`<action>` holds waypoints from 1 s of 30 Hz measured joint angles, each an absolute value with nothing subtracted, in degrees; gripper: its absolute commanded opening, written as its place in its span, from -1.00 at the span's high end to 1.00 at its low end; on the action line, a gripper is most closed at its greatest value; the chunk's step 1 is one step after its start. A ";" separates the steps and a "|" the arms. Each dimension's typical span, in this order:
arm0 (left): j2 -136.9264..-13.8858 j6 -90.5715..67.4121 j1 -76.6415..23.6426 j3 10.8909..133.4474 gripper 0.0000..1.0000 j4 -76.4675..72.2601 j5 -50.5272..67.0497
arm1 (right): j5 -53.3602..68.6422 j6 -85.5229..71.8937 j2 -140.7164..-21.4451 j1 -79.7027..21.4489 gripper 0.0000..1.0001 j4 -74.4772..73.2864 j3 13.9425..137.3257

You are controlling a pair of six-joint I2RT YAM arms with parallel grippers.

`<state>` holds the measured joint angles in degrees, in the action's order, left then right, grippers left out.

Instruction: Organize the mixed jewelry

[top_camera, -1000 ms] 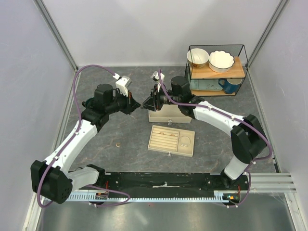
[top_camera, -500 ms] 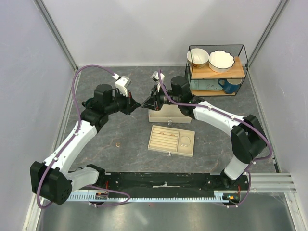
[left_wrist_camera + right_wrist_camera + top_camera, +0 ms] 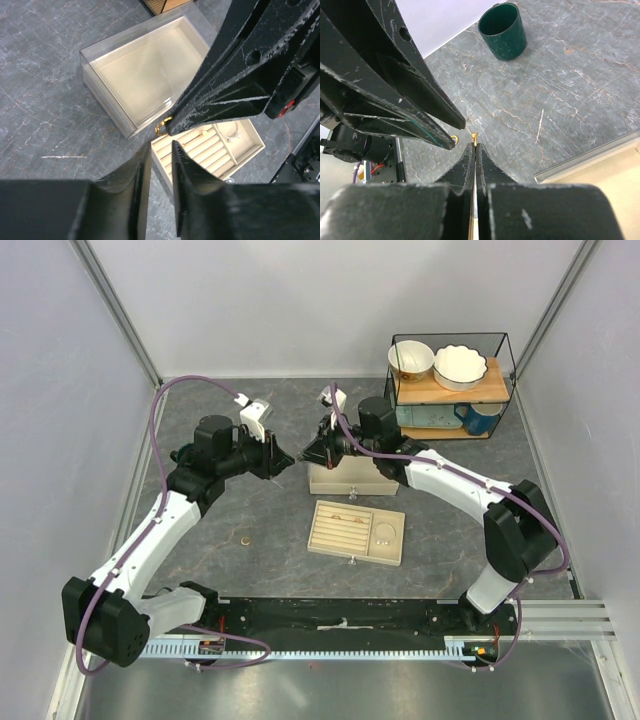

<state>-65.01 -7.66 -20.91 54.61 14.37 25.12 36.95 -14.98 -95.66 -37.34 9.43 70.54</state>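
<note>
The tiny gold piece [image 3: 474, 135] is hanging above the bench [image 3: 560, 75], pinched at the tip of the right fingers [image 3: 464, 167], which have just pressed together on it. The left fingers [image 3: 135, 175] are now spreading slightly, apparently releasing it. The handover seems nearly complete, and the slotted tray [image 3: 355, 533] is waiting.

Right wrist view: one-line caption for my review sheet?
Right gripper, jaws shut on a tiny gold piece, tip to tip with the left gripper above the gray table, green cup beyond.
</note>
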 measured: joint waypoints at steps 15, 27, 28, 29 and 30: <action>-62.83 0.08 -17.21 53.93 -0.29 13.93 43.38 | 42.24 -6.72 -91.00 -36.47 1.00 2.35 70.00; -62.96 2.76 -16.40 52.27 -0.15 11.81 57.80 | 53.30 -3.11 -87.66 -36.47 1.00 -0.95 69.71; -62.98 2.83 -16.40 52.21 -0.11 11.77 58.46 | 54.04 -3.11 -87.59 -36.47 1.00 -0.95 69.71; -63.00 2.87 -16.40 52.14 -0.08 11.73 58.92 | 54.57 -3.09 -87.57 -36.47 1.00 -0.95 69.71; -63.00 2.92 -16.34 52.12 -0.06 11.68 59.27 | 55.13 -3.09 -87.57 -36.47 1.00 -0.95 69.67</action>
